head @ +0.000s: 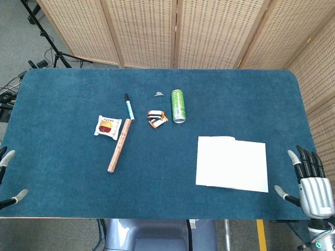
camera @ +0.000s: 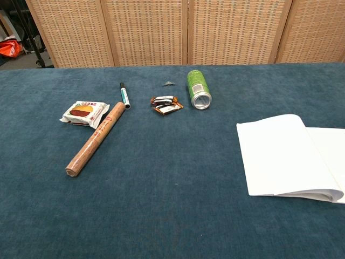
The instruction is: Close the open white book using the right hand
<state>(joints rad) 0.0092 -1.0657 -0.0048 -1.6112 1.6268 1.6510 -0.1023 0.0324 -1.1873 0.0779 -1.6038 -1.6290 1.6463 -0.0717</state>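
Observation:
The white book (head: 232,163) lies open and flat on the blue table's right side; in the chest view the white book (camera: 285,156) reaches the right frame border. My right hand (head: 312,184) hovers at the table's right front corner, just right of the book and not touching it, fingers spread and holding nothing. Of my left hand (head: 10,178) only two fingertips show at the left border of the head view, apart and empty. Neither hand appears in the chest view.
A green can (head: 178,105) lies on its side behind the book. Left of it are small wrapped candies (head: 157,118), a marker pen (head: 129,107), a brown roll (head: 119,146) and a snack packet (head: 107,126). Wicker screens stand behind the table (head: 157,193).

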